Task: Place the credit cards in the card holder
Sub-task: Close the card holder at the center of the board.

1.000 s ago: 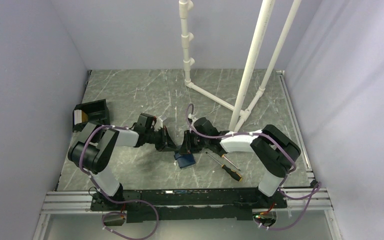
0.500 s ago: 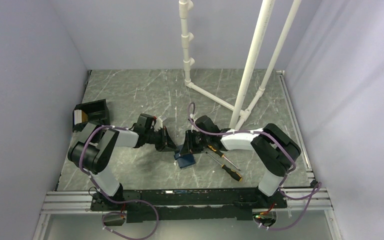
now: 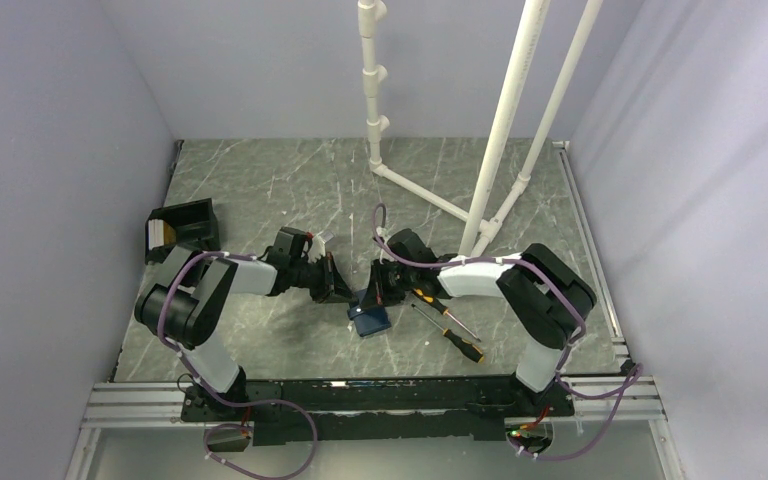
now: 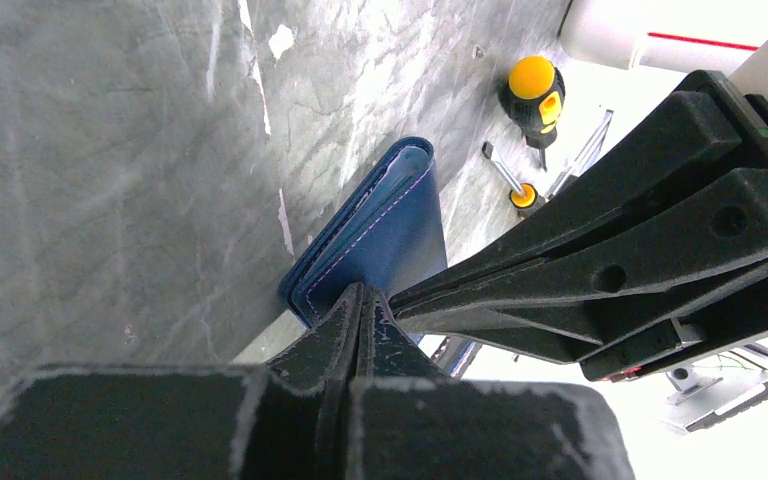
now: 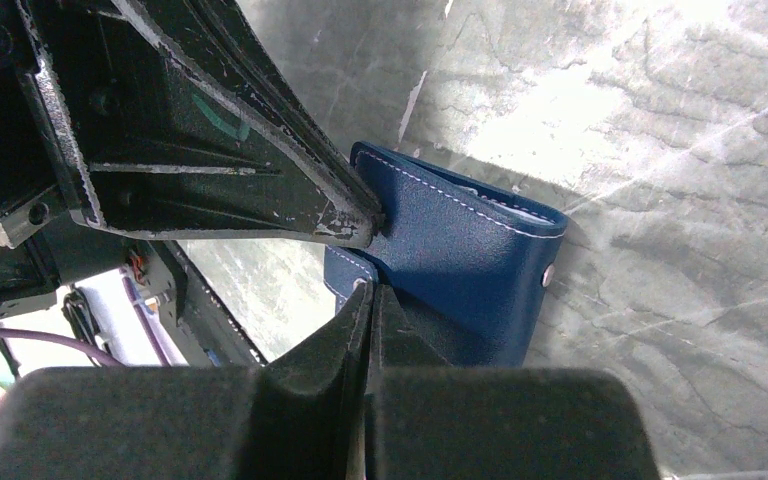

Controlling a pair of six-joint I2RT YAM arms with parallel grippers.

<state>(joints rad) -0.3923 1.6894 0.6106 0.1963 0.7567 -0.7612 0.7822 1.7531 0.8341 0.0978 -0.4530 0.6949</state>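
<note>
The navy-blue card holder lies folded on the table between my two grippers. In the left wrist view the card holder shows a pale edge inside its fold. My left gripper is shut, with its tips against the holder's near edge. My right gripper is shut, with its tips at the clasp tab of the card holder. The two grippers, left and right, nearly meet over it. No loose credit card lies on the table. Orange and whitish card-like pieces stand inside the black box.
A black open-topped box stands at the far left. Two orange-handled screwdrivers lie just right of the holder, under my right forearm. White pipe frame rises behind the right arm. Walls close both sides.
My right gripper has moved a little left and closer to the card holder, closing the gap to my left gripper. The left gripper and the holder have barely moved.
</note>
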